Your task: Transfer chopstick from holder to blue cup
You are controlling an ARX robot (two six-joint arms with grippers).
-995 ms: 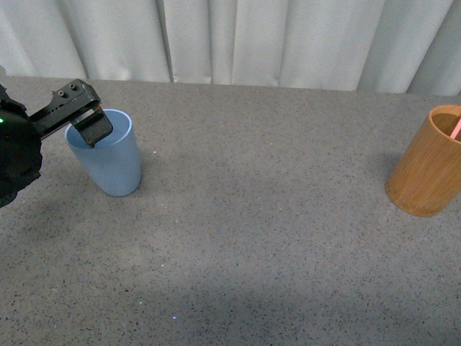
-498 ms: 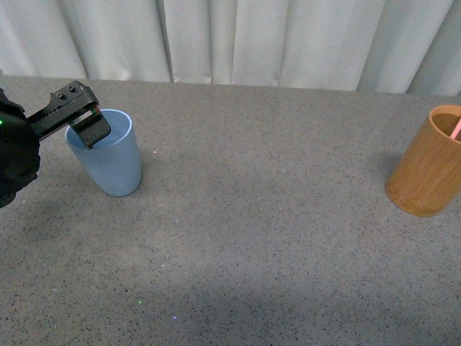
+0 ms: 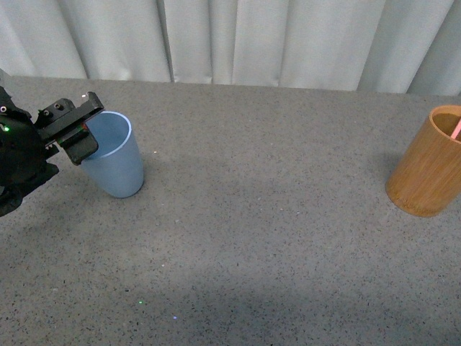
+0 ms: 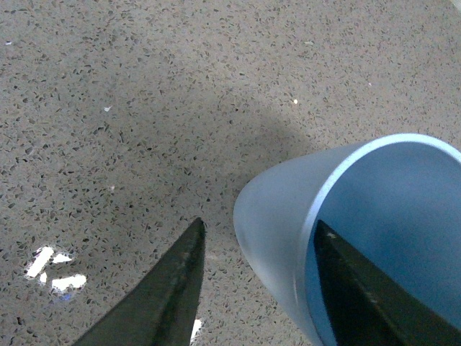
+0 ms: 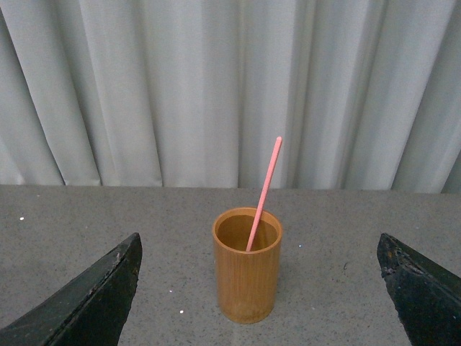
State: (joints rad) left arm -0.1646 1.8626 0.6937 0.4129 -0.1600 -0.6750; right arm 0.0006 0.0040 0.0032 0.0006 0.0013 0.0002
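The blue cup stands at the table's left, leaning slightly. My left gripper is open and straddles its near-left rim. In the left wrist view one finger is inside the cup and the other finger is outside, with the wall between them at the left gripper. The brown holder stands at the far right with one pink chopstick in it. In the right wrist view the holder and chopstick are ahead of my open, empty right gripper, well apart from it.
A grey speckled tabletop stretches between cup and holder. A white curtain hangs behind the table's far edge. My right arm is out of the front view.
My left gripper has shifted slightly right and toward the front over the cup's rim. The cup's top has leaned with it and its base sits slightly further right. The holder has not moved.
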